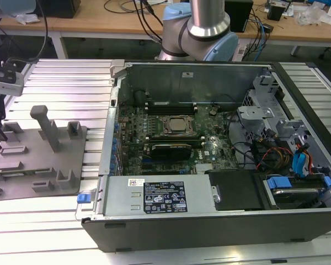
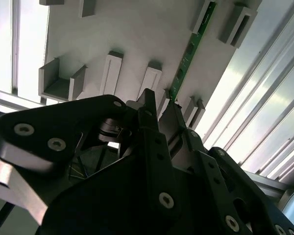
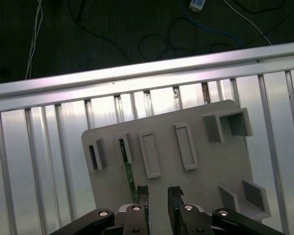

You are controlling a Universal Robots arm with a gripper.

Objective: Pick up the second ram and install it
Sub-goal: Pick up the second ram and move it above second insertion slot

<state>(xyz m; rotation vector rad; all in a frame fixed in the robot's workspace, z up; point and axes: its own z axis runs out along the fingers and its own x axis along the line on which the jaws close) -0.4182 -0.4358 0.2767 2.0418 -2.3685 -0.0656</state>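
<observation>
Over grey tray, gripper hovers, fingers spread, nothing pinched. Green memory stick stands on edge in tray slot, just beside one finger.

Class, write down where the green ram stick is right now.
In both wrist views, the ram stands on edge in the grey tray, between its small posts, just ahead of the gripper.

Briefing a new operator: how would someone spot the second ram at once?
Look at the grey tray lying on the ribbed metal table. Close to the pincer, a slot holds the second ram, a long thin stick on edge. It alone is green; the holders beside it are plain grey.
</observation>
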